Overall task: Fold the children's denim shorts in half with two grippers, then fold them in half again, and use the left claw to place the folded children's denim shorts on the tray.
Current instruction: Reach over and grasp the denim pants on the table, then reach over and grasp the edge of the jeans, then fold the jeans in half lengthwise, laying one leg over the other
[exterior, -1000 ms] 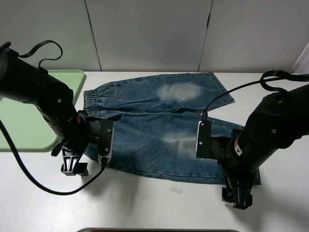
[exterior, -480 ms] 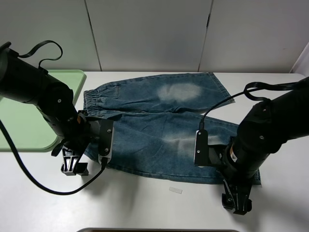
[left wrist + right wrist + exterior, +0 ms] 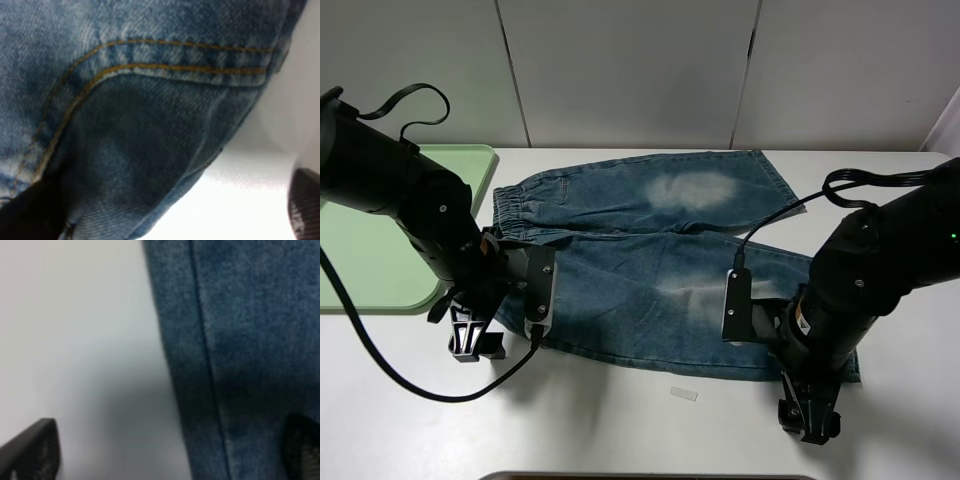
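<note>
The children's denim shorts (image 3: 650,270) lie flat on the white table, elastic waist to the left and both legs to the right. My left gripper (image 3: 470,335) points down at the near waist corner. In the left wrist view its jaws (image 3: 167,215) stand wide apart, open, with the denim (image 3: 150,100) and its orange stitching between them. My right gripper (image 3: 808,415) points down at the near leg's hem corner. The right wrist view shows it (image 3: 165,452) open, straddling the hem edge (image 3: 240,340). The light-green tray (image 3: 360,240) sits at the far left, beside the left arm.
A small whitish tape strip (image 3: 684,394) lies on the table in front of the shorts. A dark edge (image 3: 650,476) shows at the bottom of the exterior view. Black cables trail from both arms. A pale panelled wall stands behind the table.
The right arm has shifted slightly down and toward the front, settling at the hem corner. The left arm has hardly moved.
</note>
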Available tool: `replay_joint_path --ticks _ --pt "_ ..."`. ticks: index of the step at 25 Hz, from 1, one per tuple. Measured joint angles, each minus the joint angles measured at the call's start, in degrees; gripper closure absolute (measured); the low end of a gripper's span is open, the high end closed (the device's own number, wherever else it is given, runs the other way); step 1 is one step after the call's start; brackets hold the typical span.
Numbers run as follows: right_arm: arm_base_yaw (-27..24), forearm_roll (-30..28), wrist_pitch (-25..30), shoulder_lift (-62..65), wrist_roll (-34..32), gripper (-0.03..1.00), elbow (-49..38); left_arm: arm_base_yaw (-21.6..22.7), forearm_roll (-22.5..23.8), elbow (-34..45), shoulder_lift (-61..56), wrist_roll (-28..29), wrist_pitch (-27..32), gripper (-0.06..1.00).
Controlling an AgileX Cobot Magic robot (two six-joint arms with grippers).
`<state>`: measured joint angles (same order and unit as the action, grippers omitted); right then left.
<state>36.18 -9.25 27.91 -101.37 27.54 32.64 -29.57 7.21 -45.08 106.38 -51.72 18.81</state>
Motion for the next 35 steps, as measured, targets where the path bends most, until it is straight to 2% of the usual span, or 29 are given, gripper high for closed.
replay_joint_path --ticks 12,16,18,20,35 --pt "-0.19 -1.44 -2.64 -0.18 -1.96 0.74 0.18 0.00 0.00 0.00 0.00 -0.13 -0.57 0.47" --pt "-0.37 -2.91 -3.40 -0.18 -2.03 0.90 0.18 0.00 0.00 0.00 0.00 -0.15 -0.58 0.69" --pt "-0.57 -3.10 -3.54 -0.18 -2.03 0.99 0.30 0.00 0.00 0.00 0.00 -0.15 -0.58 0.84" --pt "-0.64 -3.10 -3.54 -0.18 -2.08 0.99 0.36 0.00 0.00 0.00 0.00 -0.15 -0.58 0.91" --pt "-0.64 -1.82 -2.97 -0.08 -2.08 0.99 0.61 0.00 0.00 0.00 0.00 -0.20 -0.43 0.94"
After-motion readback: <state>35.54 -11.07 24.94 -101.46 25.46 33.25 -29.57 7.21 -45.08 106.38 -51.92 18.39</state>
